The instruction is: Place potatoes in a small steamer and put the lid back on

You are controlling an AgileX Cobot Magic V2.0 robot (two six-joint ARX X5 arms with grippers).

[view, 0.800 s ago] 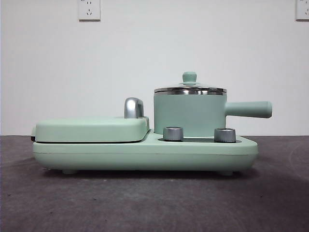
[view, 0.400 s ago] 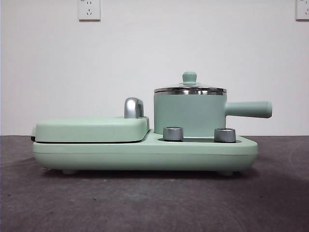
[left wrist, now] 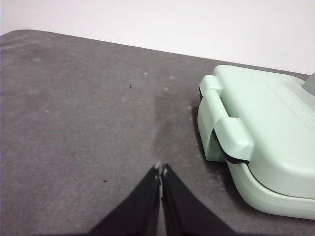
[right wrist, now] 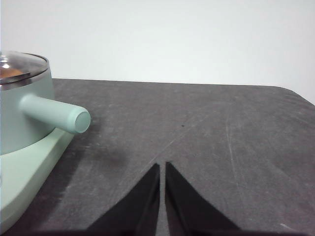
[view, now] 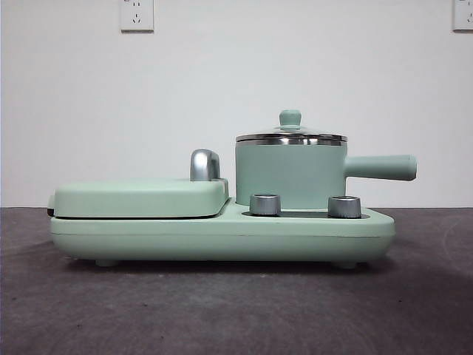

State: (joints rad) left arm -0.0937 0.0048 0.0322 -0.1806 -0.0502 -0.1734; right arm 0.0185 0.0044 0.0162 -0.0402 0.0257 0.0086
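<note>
Lid (view: pixel 290 136) sits seated on the small steamer (view: pixel 290 171) at centre-right of the front frame, an orange trace under the glass suggesting the potato is inside; right gripper (right wrist: pixel 162 165), closed and empty, faces the handle end, the left gripper (left wrist: pixel 161 170), closed and empty, lies beside the griddle (left wrist: pixel 266 132).

From my remote station I see a plain white wall (view: pixel 236 81) behind a dark grey, scuffed bench (view: pixel 236 310); two white power outlets, one (view: pixel 137 15) left, another (view: pixel 463 15) right, sit high up.
</note>
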